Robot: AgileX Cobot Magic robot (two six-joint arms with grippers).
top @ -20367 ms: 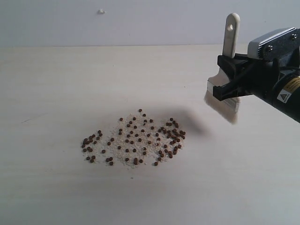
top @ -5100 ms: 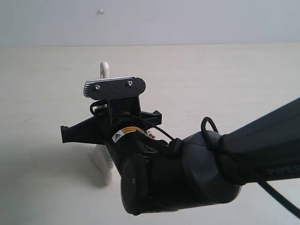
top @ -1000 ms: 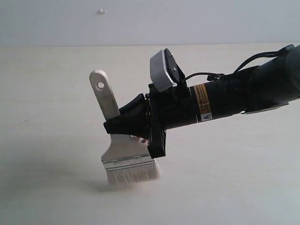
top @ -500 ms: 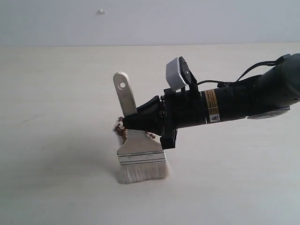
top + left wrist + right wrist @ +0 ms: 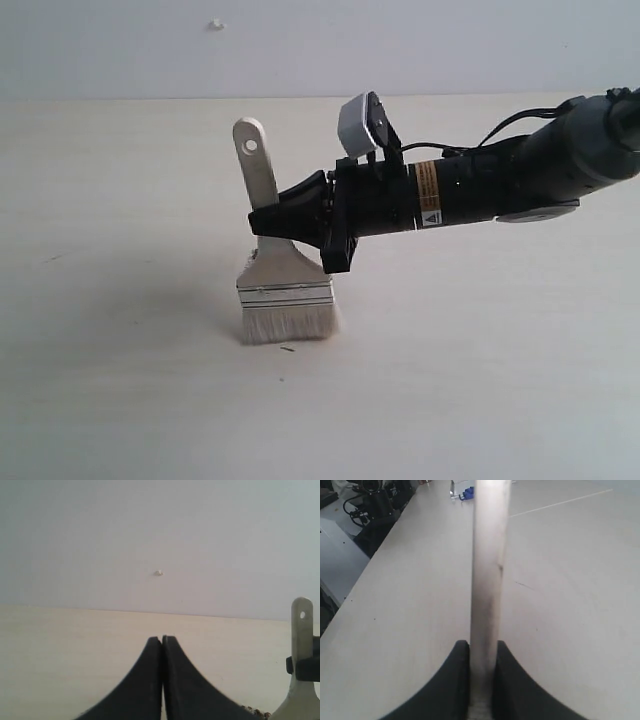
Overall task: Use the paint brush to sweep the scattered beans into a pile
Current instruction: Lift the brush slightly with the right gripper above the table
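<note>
The right tool [image 5: 268,218] pinches the paint brush [image 5: 285,285] by its handle, bristles on the surface [image 5: 120,380] and a few beans [image 5: 256,711] just beside it, so a slow, even stroke should gather them; the left tool [image 5: 161,642] is pressed together, empty.

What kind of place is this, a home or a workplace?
Probably a robotics lab bench: a plain pale wooden tabletop against a bare grey wall, a black robot gripper holding a wide cream-handled paint brush, and dark equipment beside the table.
</note>
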